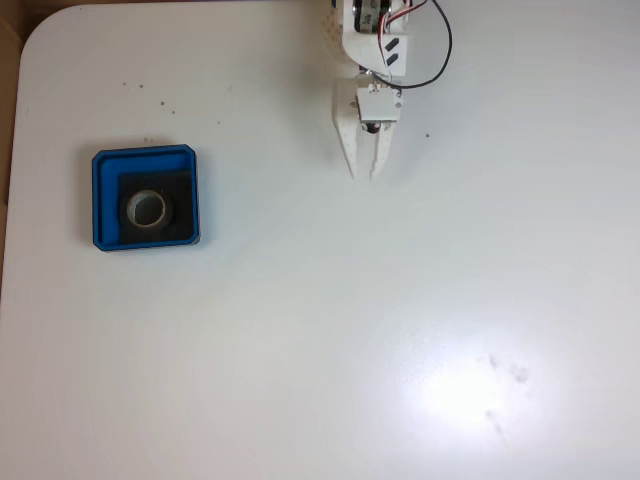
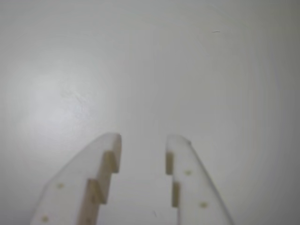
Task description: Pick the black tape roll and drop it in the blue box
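Spreading across the fixed view, the white table (image 1: 320, 350) is carrying everything, with brown floor showing at its left edge. Near that left edge the blue box (image 1: 146, 197) is sitting flat, and the black tape roll (image 1: 146, 208) is lying inside it on the black floor. By the far edge, well apart, the gripper (image 1: 364, 174) is hanging empty over bare table, jaws parted narrowly, as the wrist view (image 2: 143, 140) is also showing.

A white table (image 1: 330, 330) with a rounded far-left corner carries the blue box (image 1: 103, 200) at its left, dark specks scattered at far left.
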